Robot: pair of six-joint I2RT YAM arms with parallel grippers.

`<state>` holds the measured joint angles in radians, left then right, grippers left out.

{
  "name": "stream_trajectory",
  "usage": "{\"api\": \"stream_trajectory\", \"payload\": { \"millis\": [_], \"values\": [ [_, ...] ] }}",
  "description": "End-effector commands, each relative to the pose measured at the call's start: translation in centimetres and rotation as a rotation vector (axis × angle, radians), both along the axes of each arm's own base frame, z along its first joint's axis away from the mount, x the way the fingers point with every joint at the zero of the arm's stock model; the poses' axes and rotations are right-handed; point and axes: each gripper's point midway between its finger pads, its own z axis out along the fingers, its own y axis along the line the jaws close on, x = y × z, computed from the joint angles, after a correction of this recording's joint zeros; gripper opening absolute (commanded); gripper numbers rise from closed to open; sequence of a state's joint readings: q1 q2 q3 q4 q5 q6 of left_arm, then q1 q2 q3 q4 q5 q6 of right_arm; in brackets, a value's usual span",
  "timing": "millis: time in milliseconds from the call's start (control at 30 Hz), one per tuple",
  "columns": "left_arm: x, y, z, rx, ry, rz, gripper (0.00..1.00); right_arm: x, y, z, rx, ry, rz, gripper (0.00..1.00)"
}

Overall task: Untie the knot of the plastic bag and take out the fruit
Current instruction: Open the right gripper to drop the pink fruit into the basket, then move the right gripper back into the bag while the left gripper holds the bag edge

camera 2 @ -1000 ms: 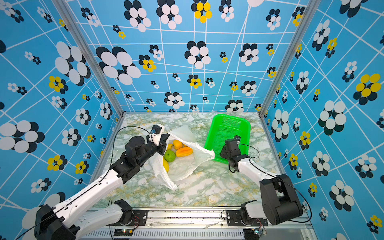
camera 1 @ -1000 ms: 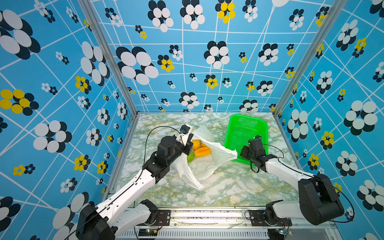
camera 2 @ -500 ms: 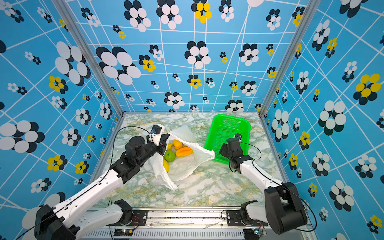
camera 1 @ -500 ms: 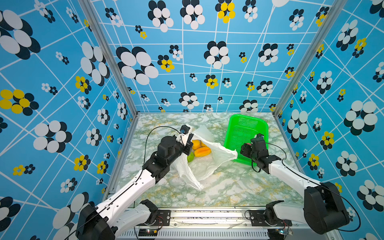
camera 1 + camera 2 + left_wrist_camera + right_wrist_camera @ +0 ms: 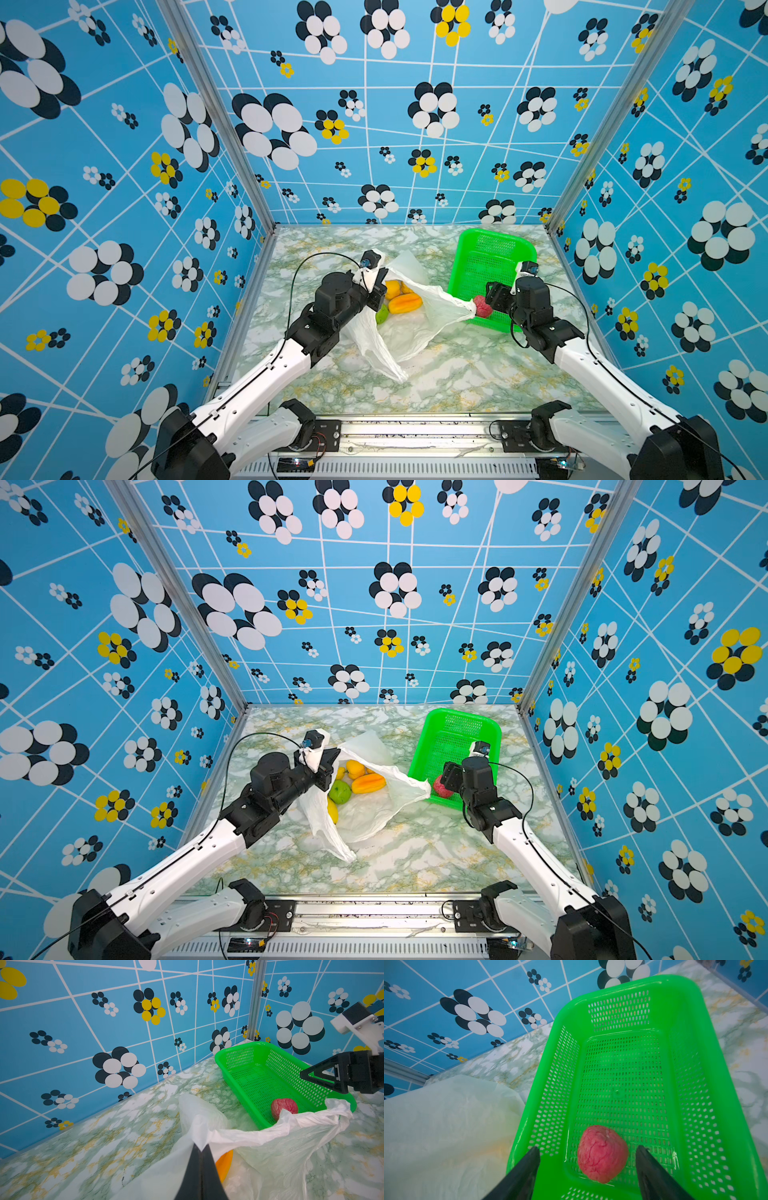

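Note:
The white plastic bag (image 5: 415,332) (image 5: 365,816) lies on the marble table with its mouth gaping; no knot shows. My left gripper (image 5: 380,291) (image 5: 201,1147) is shut on the bag's rim and holds it up. Inside lie an orange fruit (image 5: 368,783), a yellow one (image 5: 355,767) and a green one (image 5: 340,791). A red-pink textured ball (image 5: 602,1153) (image 5: 482,306) rests on the floor of the green basket (image 5: 716,1064). My right gripper (image 5: 587,1148) (image 5: 488,297) stands open above the ball, fingers apart from it.
The green mesh basket (image 5: 459,257) (image 5: 424,737) stands at the back right, near the right wall. One twisted corner of the bag (image 5: 311,1120) drapes over its near rim. Patterned blue walls close in three sides.
The right arm's elbow has swung outward and its jaws stand a little wider; the red-pink ball now shows in the basket. The left arm and the bag have not moved.

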<state>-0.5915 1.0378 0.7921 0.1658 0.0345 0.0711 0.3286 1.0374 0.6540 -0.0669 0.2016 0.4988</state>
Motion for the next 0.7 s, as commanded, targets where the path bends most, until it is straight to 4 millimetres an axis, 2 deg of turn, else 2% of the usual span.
{"api": "stream_trajectory", "payload": {
  "millis": [0, 67, 133, 200, 267, 367, 500, 667],
  "values": [
    [-0.6, -0.6, 2.5, -0.078, -0.017, -0.032, 0.00, -2.0, 3.8, 2.0, -0.014, -0.106, 0.196, 0.73],
    [-0.1, 0.1, 3.5, -0.124, 0.027, 0.029, 0.00, -4.5, 6.5, 4.3, -0.043, -0.223, 0.340, 0.71],
    [0.2, 1.1, 3.9, -0.163, 0.077, 0.091, 0.00, -7.6, 8.4, 6.3, -0.064, -0.332, 0.468, 0.70],
    [-0.1, 0.9, 4.2, -0.200, 0.102, 0.083, 0.00, -10.0, 9.1, 7.6, -0.066, -0.400, 0.547, 0.66],
    [-0.4, 0.8, 4.1, -0.224, 0.128, 0.072, 0.00, -11.5, 9.5, 8.0, -0.041, -0.422, 0.595, 0.55],
    [-0.6, 0.7, 4.1, -0.262, 0.153, 0.068, 0.00, -13.4, 12.1, 7.7, 0.034, -0.413, 0.731, 0.41],
    [-0.4, 0.7, 4.0, -0.289, 0.162, 0.074, 0.00, -14.2, 15.5, 7.2, 0.005, -0.370, 0.847, 0.40],
    [-0.8, 0.9, 4.1, -0.312, 0.135, 0.066, 0.00, -14.0, 19.7, 4.4, 0.019, -0.260, 0.927, 0.40]
  ]
}}
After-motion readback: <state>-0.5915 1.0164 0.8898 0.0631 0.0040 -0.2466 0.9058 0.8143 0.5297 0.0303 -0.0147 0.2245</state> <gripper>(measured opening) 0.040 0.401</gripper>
